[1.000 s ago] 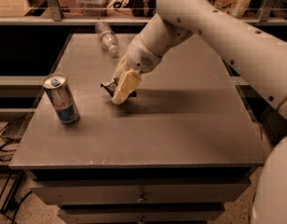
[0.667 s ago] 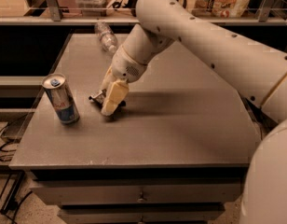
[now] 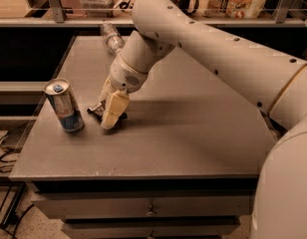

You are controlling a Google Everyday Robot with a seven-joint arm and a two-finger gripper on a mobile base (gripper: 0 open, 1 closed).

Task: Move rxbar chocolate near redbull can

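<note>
The redbull can (image 3: 64,105) stands upright at the left side of the grey table (image 3: 193,138). My gripper (image 3: 109,114) is low over the table just right of the can, its cream fingers (image 3: 114,111) pointing down. It is opening around the rxbar chocolate (image 3: 97,108), a small flat black packet whose end sticks out to the left of the fingers, at or just above the table top. The packet's end is a short gap from the can.
A clear plastic bottle (image 3: 111,36) lies on its side at the table's back edge, left of centre. Shelving with boxes and bags runs along the back. My arm (image 3: 218,59) crosses the right half of the view. Cables lie on the floor at left.
My gripper has moved left and down with the packet, from the table's middle to close beside the can.
</note>
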